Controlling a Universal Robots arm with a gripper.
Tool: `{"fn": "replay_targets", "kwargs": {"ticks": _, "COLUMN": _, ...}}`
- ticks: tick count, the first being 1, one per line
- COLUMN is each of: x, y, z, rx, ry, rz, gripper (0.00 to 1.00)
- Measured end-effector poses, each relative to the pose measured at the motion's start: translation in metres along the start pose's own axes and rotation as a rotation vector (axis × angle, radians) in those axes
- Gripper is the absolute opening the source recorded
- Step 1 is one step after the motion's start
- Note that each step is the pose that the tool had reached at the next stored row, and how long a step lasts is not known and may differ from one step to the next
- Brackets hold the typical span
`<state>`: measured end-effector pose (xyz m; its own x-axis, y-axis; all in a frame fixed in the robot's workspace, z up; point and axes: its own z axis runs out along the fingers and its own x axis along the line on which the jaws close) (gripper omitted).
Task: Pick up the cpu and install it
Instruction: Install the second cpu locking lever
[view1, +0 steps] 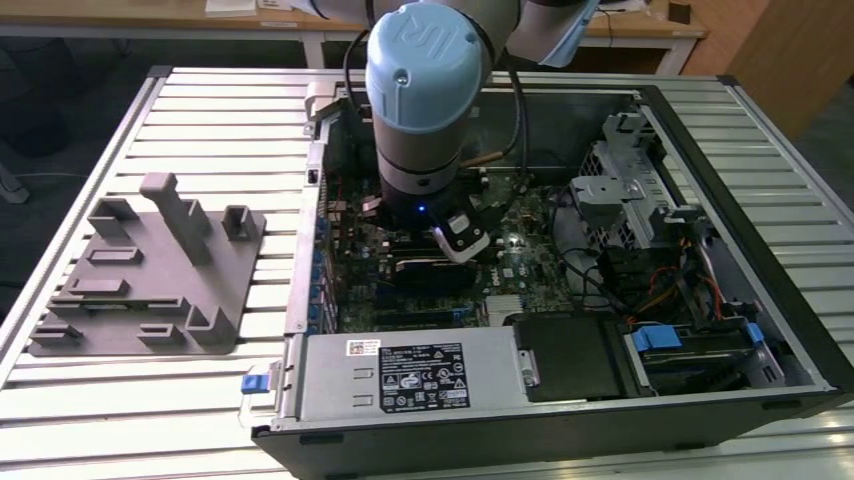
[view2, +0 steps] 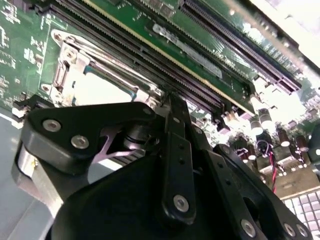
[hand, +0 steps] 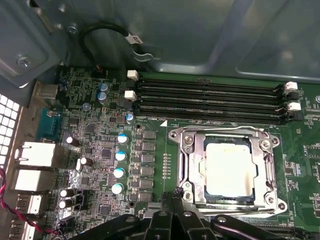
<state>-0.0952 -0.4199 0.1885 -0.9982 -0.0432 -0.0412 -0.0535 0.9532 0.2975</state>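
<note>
Cpu (hand: 231, 169) lies flat inside the metal socket frame (hand: 186, 167) on the green motherboard (hand: 100, 150), its pale silvery top facing up, as the first wrist view shows. In the second wrist view the same chip (view2: 102, 89) appears as a bright washed-out square in the frame, so its edges are hard to read there; it seems to sit level. The gripper does not touch it. The frame surrounds the chip on all sides, and its retention plate appears to be shut, because only the middle of the chip's top shows through its window.

Just beside the socket run four long black memory slots (hand: 210, 102), parallel to one edge of the frame. On the other side stands a row of small round capacitors (hand: 120, 162) with light blue tops.

The gripper (hand: 175, 200) hangs near the socket frame's edge, above the board. Its black jaws stand close together and hold nothing, with the tips next to the frame and not on the chip.

In the exterior view the arm (view1: 424, 110) reaches down into the open computer case (view1: 787, 330), which lies on a slatted metal counter (view1: 174, 120). A grey plastic fixture (view1: 154, 275) rests on the counter at the exterior view's left, well apart from the case.
</note>
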Motion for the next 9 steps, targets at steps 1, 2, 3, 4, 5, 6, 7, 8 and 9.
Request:
{"fn": "replay_targets", "kwargs": {"ticks": 1, "x": 0.0, "y": 0.0, "z": 0.0, "rx": -0.0001, "ry": 0.0, "rz": 0.0, "gripper": 0.11}}
{"fn": "replay_targets", "kwargs": {"ticks": 2, "x": 0.0, "y": 0.0001, "z": -0.0004, "rx": -0.0001, "ry": -0.0001, "rz": 0.0, "gripper": 0.11}}
{"fn": "replay_targets", "kwargs": {"ticks": 3, "x": 0.0, "y": 0.0003, "z": -0.0008, "rx": -0.0001, "ry": -0.0001, "rz": 0.0, "gripper": 0.11}}
{"fn": "replay_targets", "kwargs": {"ticks": 4, "x": -0.0001, "y": 0.0005, "z": -0.0015, "rx": -0.0001, "ry": -0.0001, "rz": 0.0, "gripper": 0.11}}
{"fn": "replay_targets", "kwargs": {"ticks": 5, "x": -0.0002, "y": 0.0009, "z": -0.0025, "rx": -0.0008, "ry": -0.0004, "rz": 0.0, "gripper": 0.11}}
{"fn": "replay_targets", "kwargs": {"ticks": 6, "x": -0.0002, "y": 0.0014, "z": -0.0042, "rx": -0.0004, "ry": -0.0002, "rz": 0.0, "gripper": 0.11}}
{"fn": "replay_targets", "kwargs": {"ticks": 7, "x": -0.0003, "y": 0.002, "z": -0.0064, "rx": 0.0, "ry": 0.0, "rz": 0.0, "gripper": 0.11}}
{"fn": "replay_targets", "kwargs": {"ticks": 8, "x": -0.0004, "y": 0.0027, "z": -0.0085, "rx": -0.0002, "ry": -0.0002, "rz": 0.0, "gripper": 0.11}}
{"fn": "replay_targets", "kwargs": {"ticks": 9, "x": -0.0005, "y": 0.0034, "z": -0.0108, "rx": -0.0002, "ry": -0.0001, "rz": 0.0, "gripper": 0.11}}
